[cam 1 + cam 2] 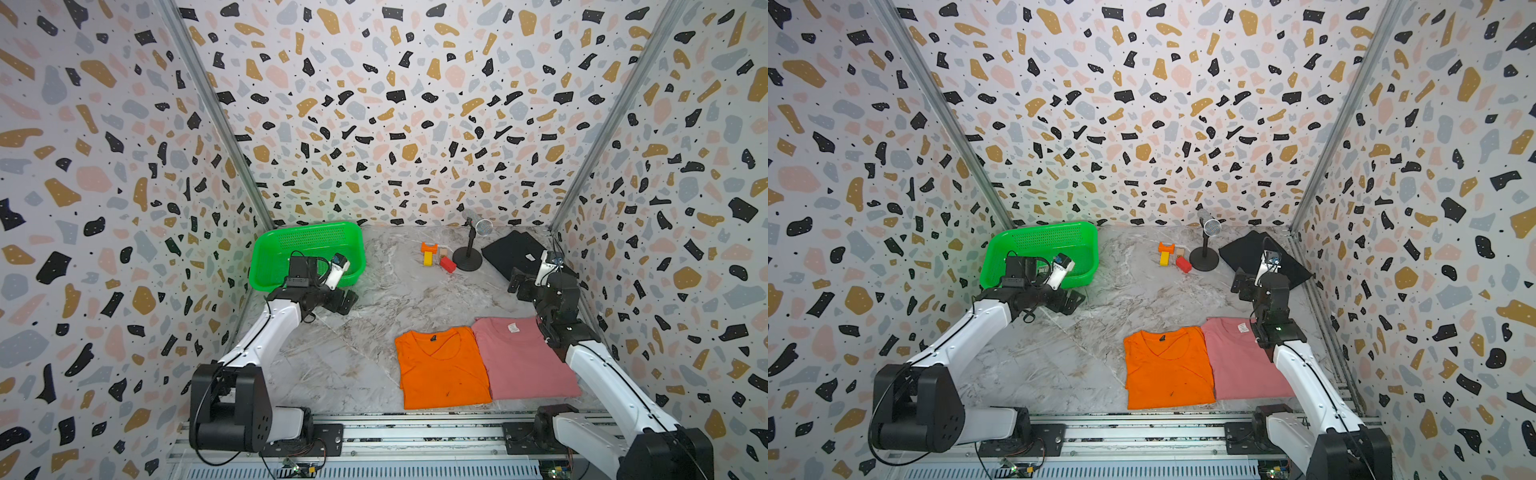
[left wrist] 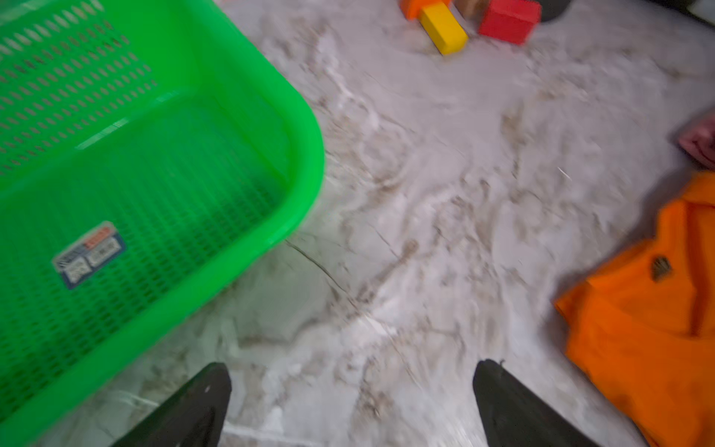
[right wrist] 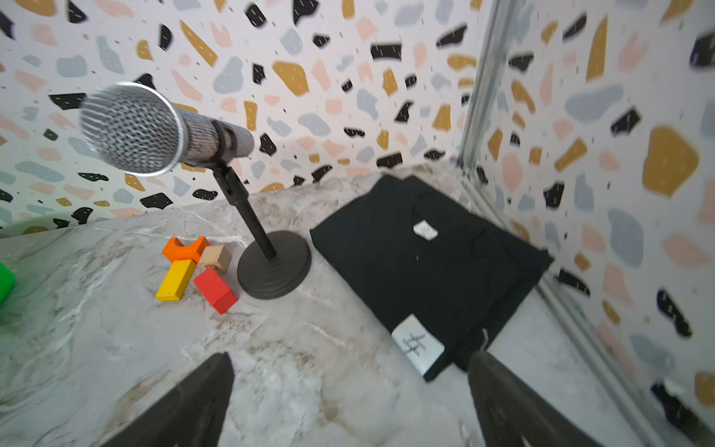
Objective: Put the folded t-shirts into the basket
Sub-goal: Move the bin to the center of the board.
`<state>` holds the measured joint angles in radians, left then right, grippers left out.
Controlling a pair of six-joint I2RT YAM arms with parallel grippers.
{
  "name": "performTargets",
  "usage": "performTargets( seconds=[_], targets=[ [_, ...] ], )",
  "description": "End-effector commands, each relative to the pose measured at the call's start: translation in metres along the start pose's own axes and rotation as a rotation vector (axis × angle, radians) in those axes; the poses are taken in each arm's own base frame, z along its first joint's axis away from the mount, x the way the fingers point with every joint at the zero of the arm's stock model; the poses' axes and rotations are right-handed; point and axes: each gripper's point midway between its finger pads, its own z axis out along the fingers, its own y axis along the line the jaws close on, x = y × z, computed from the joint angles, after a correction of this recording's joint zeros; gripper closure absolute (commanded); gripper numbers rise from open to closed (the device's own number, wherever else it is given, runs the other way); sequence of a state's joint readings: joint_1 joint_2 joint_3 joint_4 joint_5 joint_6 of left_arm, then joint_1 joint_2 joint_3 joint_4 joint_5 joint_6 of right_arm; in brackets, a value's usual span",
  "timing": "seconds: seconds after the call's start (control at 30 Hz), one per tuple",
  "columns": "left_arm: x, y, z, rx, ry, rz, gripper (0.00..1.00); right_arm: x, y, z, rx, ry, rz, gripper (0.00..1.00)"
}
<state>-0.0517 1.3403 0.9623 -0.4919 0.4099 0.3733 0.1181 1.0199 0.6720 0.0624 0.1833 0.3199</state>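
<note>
Orange shirt point(image 1: 442, 370): flat at your near edge, touching pink shirt point(image 1: 523, 359).
Basket point(image 1: 307, 239): far left on the surface point(image 1: 374, 353).
Black shirt point(image 1: 513, 253): far right corner.
Left hand point(image 2: 354, 365): wide open beside basket.
Right hand point(image 3: 351, 355): wide open near black shirt.

Marble tabletop point(image 1: 395, 299) bears basket point(image 1: 307, 239), orange shirt point(image 1: 442, 370), pink shirt point(image 1: 523, 361), black shirt point(image 1: 513, 251), blocks point(image 1: 436, 257), microphone point(image 1: 483, 227).

Glossy green plastic mesh basket point(image 2: 305, 154), matt cloth t-shirts point(image 1: 442, 370), smooth marble-look tabletop point(image 1: 374, 299), metal-mesh microphone point(image 3: 131, 129), painted wooden blocks point(image 3: 193, 271).
</note>
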Motion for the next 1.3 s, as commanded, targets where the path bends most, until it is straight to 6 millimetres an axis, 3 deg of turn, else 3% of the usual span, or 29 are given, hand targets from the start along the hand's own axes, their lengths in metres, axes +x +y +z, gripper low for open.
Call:
performTargets(
  seconds=[0.0, 0.03, 0.2, 0.33, 0.47, 0.6, 0.67, 0.77, 0.97, 1.07, 1.27],
  targets=[
    [0.032, -0.051, -0.035, 0.232, 0.179, -0.018, 0.0, 0.042, -0.003, -0.008, 0.022, 0.215, 0.141, 0.0],
    [0.023, -0.049, -0.039, 0.221, 0.169, -0.037, 0.0, 0.043, 0.007, -0.007, -0.034, 0.226, 0.145, 0.0],
    [-0.067, -0.001, -0.049, 0.052, -0.011, -0.233, 0.0, 0.058, 0.031, -0.007, -0.114, 0.306, 0.115, 0.0],
    [-0.125, 0.036, -0.021, 0.007, -0.111, -0.336, 0.0, 0.075, 0.031, -0.009, -0.083, 0.367, 0.12, 0.06],
    [-0.145, 0.067, 0.038, -0.039, -0.023, -0.341, 0.0, 0.085, 0.023, -0.017, -0.042, 0.418, 0.119, 0.07],
    [-0.138, 0.084, 0.093, -0.023, 0.099, -0.395, 0.0, 0.079, 0.017, -0.027, -0.006, 0.43, 0.11, 0.07],
    [-0.136, 0.088, 0.109, -0.016, 0.101, -0.42, 0.0, 0.075, 0.018, -0.031, -0.009, 0.431, 0.109, 0.07],
    [-0.131, 0.082, 0.125, 0.01, 0.089, -0.433, 0.0, 0.07, 0.018, -0.035, -0.008, 0.429, 0.116, 0.07],
    [-0.115, 0.051, 0.143, 0.111, 0.099, -0.529, 0.0, 0.067, 0.017, -0.033, 0.02, 0.426, 0.18, 0.04],
    [-0.116, 0.021, 0.149, 0.204, 0.089, -0.581, 0.0, 0.064, -0.008, -0.031, 0.178, 0.411, 0.235, 0.0],
    [-0.13, -0.042, 0.16, 0.325, 0.101, -0.589, 0.0, 0.066, -0.029, -0.015, 0.244, 0.535, 0.346, 0.0]
  ],
)
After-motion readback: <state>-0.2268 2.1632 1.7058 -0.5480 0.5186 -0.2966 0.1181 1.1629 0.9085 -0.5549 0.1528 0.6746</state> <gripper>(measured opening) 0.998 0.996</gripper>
